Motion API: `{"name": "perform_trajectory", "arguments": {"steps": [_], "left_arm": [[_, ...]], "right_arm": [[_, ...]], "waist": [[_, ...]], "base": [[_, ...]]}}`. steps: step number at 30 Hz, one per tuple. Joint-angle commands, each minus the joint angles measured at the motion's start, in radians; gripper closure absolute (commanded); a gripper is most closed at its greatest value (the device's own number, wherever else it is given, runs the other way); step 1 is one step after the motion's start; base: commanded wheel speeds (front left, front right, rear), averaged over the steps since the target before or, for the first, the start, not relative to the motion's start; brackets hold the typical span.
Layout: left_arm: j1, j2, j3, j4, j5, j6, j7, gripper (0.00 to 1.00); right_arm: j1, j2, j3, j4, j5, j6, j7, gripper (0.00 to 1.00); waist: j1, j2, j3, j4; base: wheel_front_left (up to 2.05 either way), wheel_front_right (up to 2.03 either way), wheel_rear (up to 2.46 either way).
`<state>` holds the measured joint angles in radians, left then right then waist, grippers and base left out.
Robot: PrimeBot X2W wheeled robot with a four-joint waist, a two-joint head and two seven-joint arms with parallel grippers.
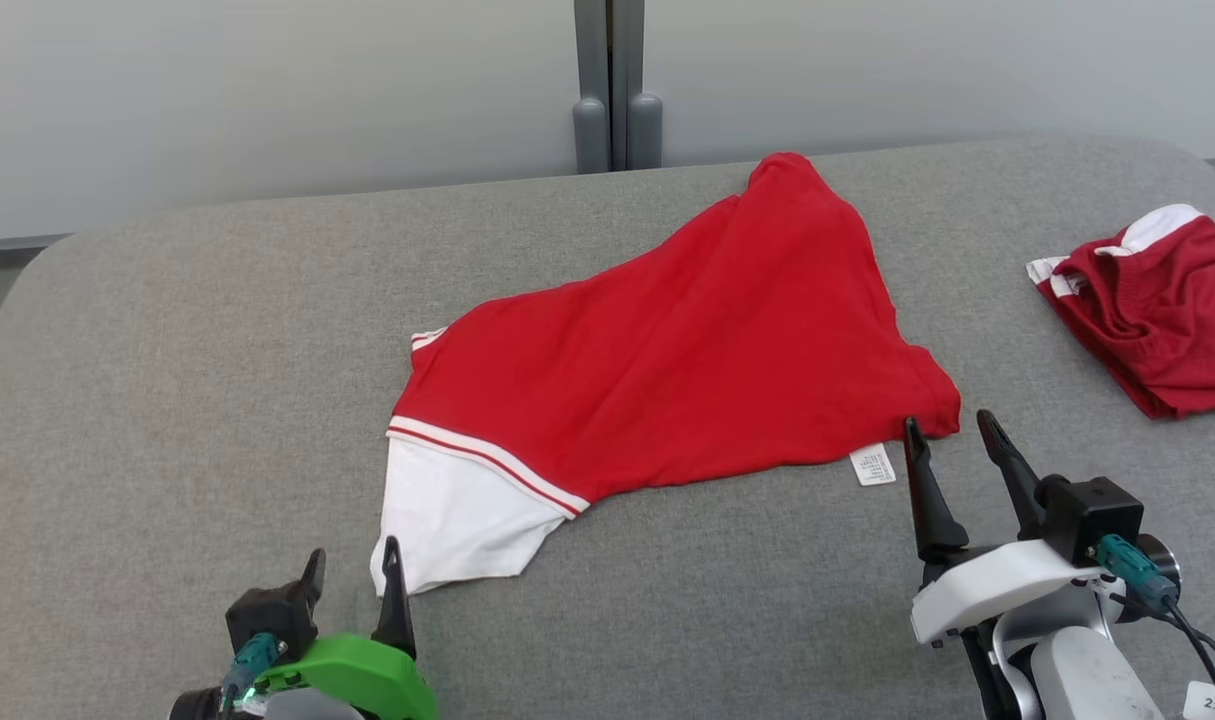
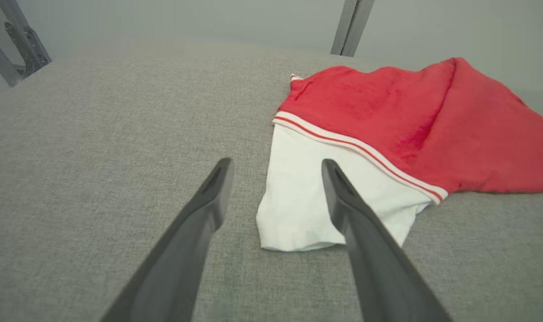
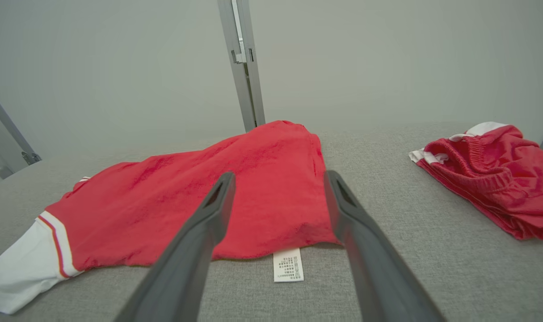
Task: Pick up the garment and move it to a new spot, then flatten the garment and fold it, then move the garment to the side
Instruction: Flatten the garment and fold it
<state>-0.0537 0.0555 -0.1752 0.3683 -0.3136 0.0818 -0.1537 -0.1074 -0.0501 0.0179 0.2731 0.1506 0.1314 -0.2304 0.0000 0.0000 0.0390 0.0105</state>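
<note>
— How do the jaws stand?
— Both sets are released, with nothing between them. The left gripper point(image 1: 353, 552) hangs at the near tip of the white cloth section point(image 1: 457, 520). In the left wrist view one finger lies across that cloth, but I cannot tell whether it touches. The right gripper point(image 1: 947, 420) points at the near right corner of the red cloth, just beside a small white printed care label point(image 1: 873, 466) that sticks out from the hem.
— And the garment itself?
— The red soft-fabric garment with white, red-striped trim point(image 1: 687, 350) lies across the middle of the grey fabric-covered table point(image 1: 167, 400). It slants from the white section at the near left to a raised fold at the far right.
— Anything else?
— A second crumpled red-and-white garment point(image 1: 1157, 320) sits well apart at the right edge. A grey metal post point(image 1: 617, 90) stands behind the table.
</note>
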Motion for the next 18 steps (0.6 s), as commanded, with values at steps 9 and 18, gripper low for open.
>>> {"name": "perform_trajectory", "arguments": {"steps": [9, 18], "left_arm": [[-0.062, -0.001, 0.001, 0.122, -0.085, 0.016, 0.114, 0.00], [-0.109, -0.003, -0.030, 0.210, -0.108, 0.010, 0.140, 0.58]], "right_arm": [[-0.023, -0.001, -0.005, 0.004, -0.003, -0.002, 0.005, 0.00], [-0.029, -0.001, -0.031, 0.015, -0.018, -0.002, 0.014, 0.00]], "waist": [[0.0000, 0.0000, 0.049, -0.016], [0.0000, 0.0000, 0.078, -0.031]], "base": [[0.00, 0.00, 0.00], [0.00, 0.00, 0.00]]}}
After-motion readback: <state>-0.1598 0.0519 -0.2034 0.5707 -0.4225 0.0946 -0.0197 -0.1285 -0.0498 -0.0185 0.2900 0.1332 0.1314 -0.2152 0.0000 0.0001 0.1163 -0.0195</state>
